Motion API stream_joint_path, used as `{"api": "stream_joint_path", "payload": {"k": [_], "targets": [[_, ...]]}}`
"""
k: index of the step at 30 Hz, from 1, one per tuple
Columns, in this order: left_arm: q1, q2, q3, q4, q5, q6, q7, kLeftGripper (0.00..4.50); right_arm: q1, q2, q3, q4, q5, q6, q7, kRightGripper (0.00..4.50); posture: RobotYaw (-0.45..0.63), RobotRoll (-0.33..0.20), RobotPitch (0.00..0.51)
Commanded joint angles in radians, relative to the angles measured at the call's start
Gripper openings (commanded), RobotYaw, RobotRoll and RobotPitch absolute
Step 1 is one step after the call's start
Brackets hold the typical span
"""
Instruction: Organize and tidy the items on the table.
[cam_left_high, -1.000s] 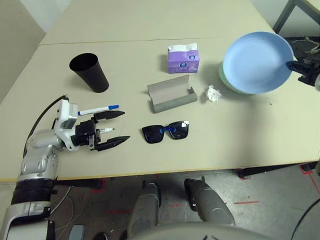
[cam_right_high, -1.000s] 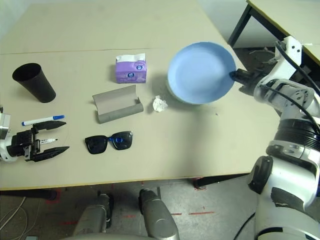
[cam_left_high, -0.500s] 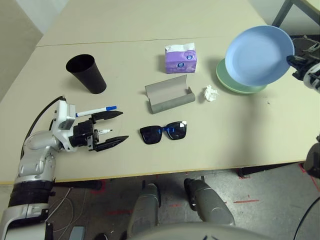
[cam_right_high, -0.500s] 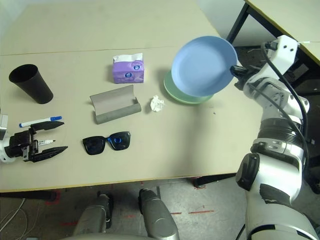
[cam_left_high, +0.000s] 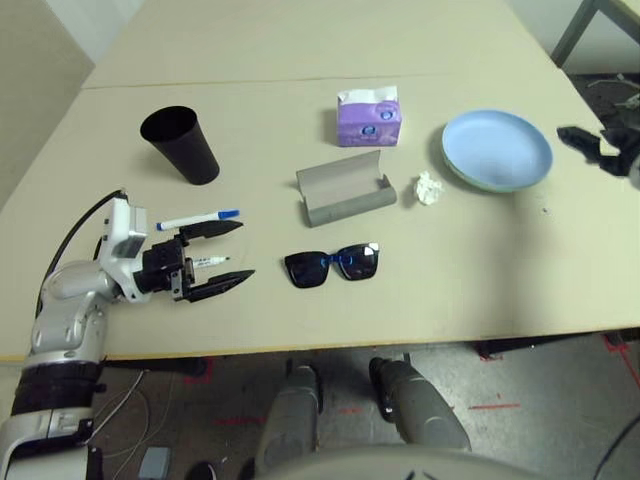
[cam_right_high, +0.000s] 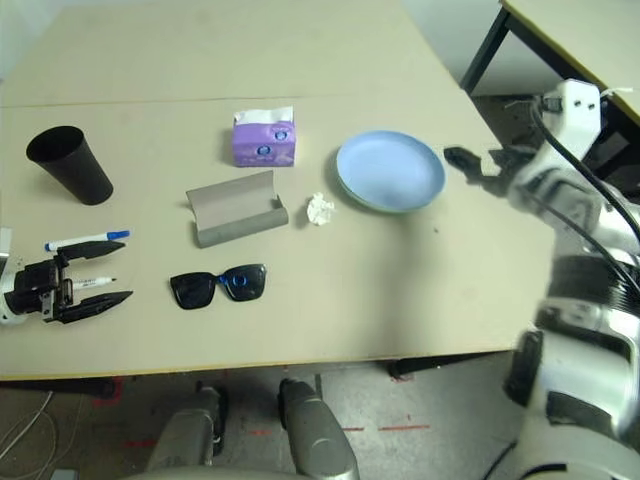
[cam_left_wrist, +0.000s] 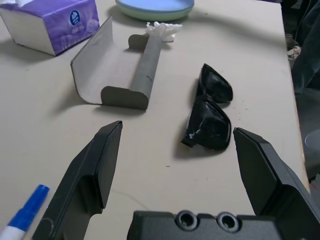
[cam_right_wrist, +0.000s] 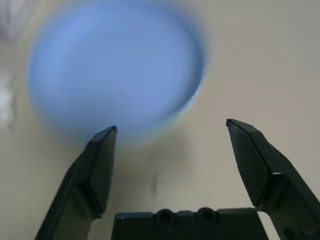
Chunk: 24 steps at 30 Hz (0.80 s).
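While the blue plate (cam_right_high: 390, 171) lies nested on the green plate (cam_left_high: 452, 170) at about two o'clock on the worktop (cam_left_high: 300, 300), the right gripper (cam_right_high: 478, 165) hangs just beside its rim at three o'clock, jaws spread wide and holding nothing. Just by the plates, towards nine o'clock, sits the white tissue wad (cam_left_high: 429, 188), and beyond that the grey glasses case (cam_left_high: 343, 189) lies open near the middle. Directly at twelve o'clock from the case stands the purple tissue pack (cam_left_high: 369, 116), which carries a round dark-blue emblem on its face; the lettering is too small to read. Black sunglasses (cam_left_high: 332, 265) lie at six o'clock from the case. At ten o'clock the black cup (cam_left_high: 180, 145) stands upright. At eight o'clock the left gripper (cam_left_high: 225, 257) rests low, jaws spread around the black-capped marker (cam_left_high: 205, 262), which shows a fine line of unreadable print. Parallel to it, just outside the far jaw, lies the blue-capped marker (cam_left_high: 197, 218).
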<state>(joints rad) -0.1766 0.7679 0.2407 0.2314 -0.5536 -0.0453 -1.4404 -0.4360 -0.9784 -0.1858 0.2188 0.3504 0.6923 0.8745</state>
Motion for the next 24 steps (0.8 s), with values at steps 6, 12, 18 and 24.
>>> {"api": "stream_joint_path", "payload": {"k": [6, 12, 18, 24], "targets": [[-0.007, 0.000, -0.013, 0.015, 0.004, 0.015, -0.024, 4.50, 0.177, 0.181, 0.106, -0.346, 0.016, -0.118, 0.019, 4.46, -0.17, 0.000, 0.225], [-0.037, 0.010, -0.009, 0.017, 0.000, 0.040, -0.024, 4.50, 0.116, 0.337, 0.195, -0.278, -0.120, -0.300, -0.114, 4.46, -0.15, 0.000, 0.217], [-0.035, 0.003, -0.011, -0.002, 0.000, 0.056, -0.020, 4.50, 0.052, 0.457, 0.227, -0.208, -0.173, -0.358, -0.201, 4.46, -0.15, 0.000, 0.214], [-0.031, 0.003, -0.006, -0.003, 0.002, 0.055, -0.017, 4.50, 0.008, 0.484, 0.233, -0.152, -0.208, -0.376, -0.225, 4.46, -0.15, 0.000, 0.211]]}}
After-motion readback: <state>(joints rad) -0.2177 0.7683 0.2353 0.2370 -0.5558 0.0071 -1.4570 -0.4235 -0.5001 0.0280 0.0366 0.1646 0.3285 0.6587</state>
